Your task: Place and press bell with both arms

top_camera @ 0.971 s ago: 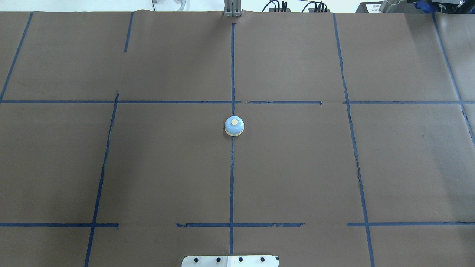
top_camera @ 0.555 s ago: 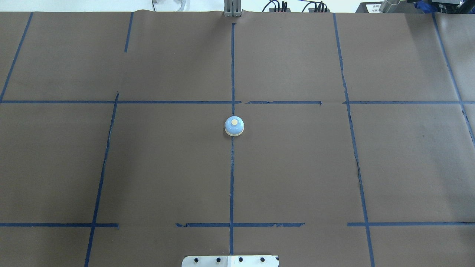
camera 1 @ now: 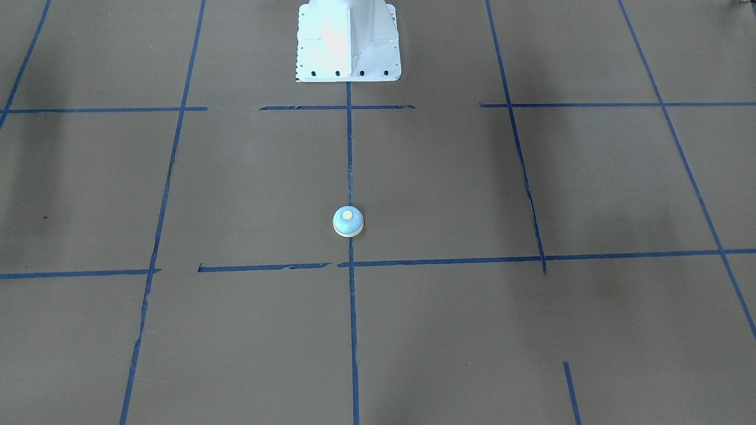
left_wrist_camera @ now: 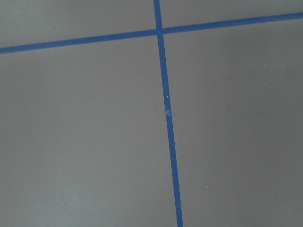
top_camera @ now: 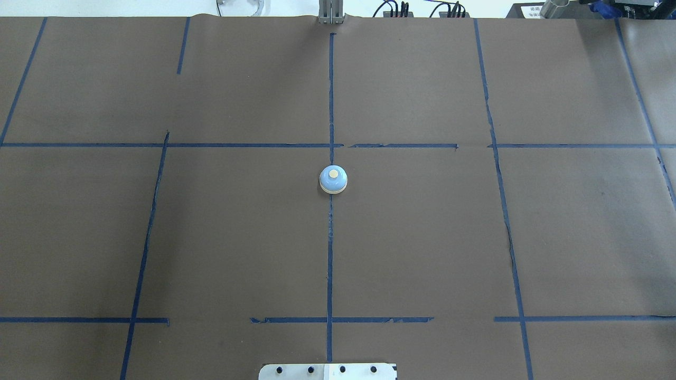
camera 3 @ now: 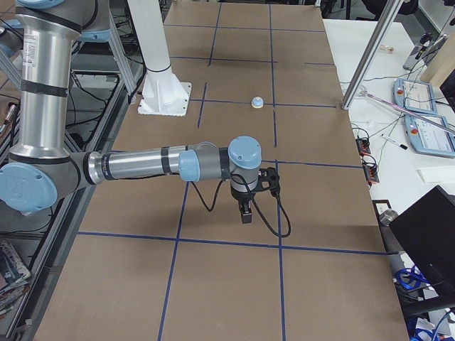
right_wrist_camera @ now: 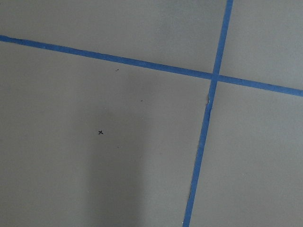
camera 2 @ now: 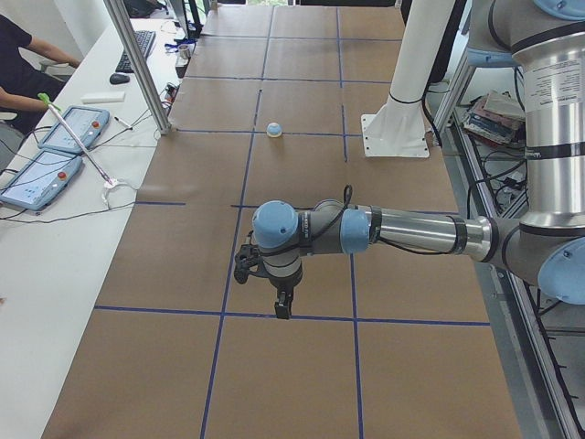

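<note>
The light-blue bell [top_camera: 333, 180] with its cream button stands upright on the centre blue tape line of the brown table cover; it also shows in the front view [camera 1: 348, 222] and the side views [camera 2: 273, 130] [camera 3: 258, 102]. No arm is near it. My left gripper [camera 2: 284, 306] hangs well above the table far towards the left end. My right gripper [camera 3: 246, 213] hangs well above the table far towards the right end. Both show only in the side views, so I cannot tell whether they are open or shut. The wrist views show only brown paper and blue tape.
The white base pedestal [camera 1: 348, 41] stands at the robot's side of the table. Aluminium posts [camera 2: 137, 64] [camera 3: 370, 57] rise at the far edge. Tablets [camera 2: 46, 174] and a seated operator [camera 2: 18, 55] are at the side bench.
</note>
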`<control>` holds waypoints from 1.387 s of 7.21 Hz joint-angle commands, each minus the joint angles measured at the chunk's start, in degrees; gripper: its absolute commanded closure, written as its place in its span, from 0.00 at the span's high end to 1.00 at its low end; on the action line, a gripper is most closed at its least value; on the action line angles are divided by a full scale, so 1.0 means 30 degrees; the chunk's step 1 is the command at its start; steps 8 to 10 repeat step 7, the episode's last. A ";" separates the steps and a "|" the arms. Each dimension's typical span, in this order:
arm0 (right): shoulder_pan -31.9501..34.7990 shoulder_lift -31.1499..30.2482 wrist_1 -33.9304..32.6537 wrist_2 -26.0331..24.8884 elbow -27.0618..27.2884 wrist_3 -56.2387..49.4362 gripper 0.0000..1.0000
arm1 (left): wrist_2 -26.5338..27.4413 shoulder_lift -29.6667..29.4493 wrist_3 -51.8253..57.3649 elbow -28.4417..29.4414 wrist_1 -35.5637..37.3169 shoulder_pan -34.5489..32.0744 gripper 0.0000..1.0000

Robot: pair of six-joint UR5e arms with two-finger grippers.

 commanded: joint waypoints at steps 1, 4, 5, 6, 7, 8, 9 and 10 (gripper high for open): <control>-0.0001 0.0045 0.0043 0.0053 -0.0195 0.0010 1.00 | -0.0092 0.0642 0.0046 0.0102 -0.0187 -0.0011 1.00; -0.0001 0.0045 0.0072 0.0082 -0.0195 0.0010 1.00 | 0.0171 0.0004 0.0104 -0.0249 -0.0247 0.0048 1.00; -0.0001 0.0016 0.0043 0.0111 -0.0195 0.0010 1.00 | 0.0230 -0.0406 0.0105 -0.0249 -0.0218 0.0048 1.00; -0.0001 -0.0071 0.0072 0.0140 -0.0166 0.0039 1.00 | 0.0230 -0.0526 0.0105 -0.0307 -0.0247 0.0048 1.00; -0.0001 -0.0043 0.0072 0.0140 -0.0195 0.0010 1.00 | 0.0143 -0.0527 0.0134 -0.0424 -0.0218 0.0019 1.00; -0.0001 -0.0043 0.0072 0.0140 -0.0195 0.0010 1.00 | 0.0143 -0.0527 0.0134 -0.0424 -0.0218 0.0019 1.00; -0.0001 -0.0043 0.0072 0.0140 -0.0195 0.0010 1.00 | 0.0143 -0.0527 0.0134 -0.0424 -0.0218 0.0019 1.00; -0.0001 -0.0043 0.0072 0.0140 -0.0195 0.0010 1.00 | 0.0143 -0.0527 0.0134 -0.0424 -0.0218 0.0019 1.00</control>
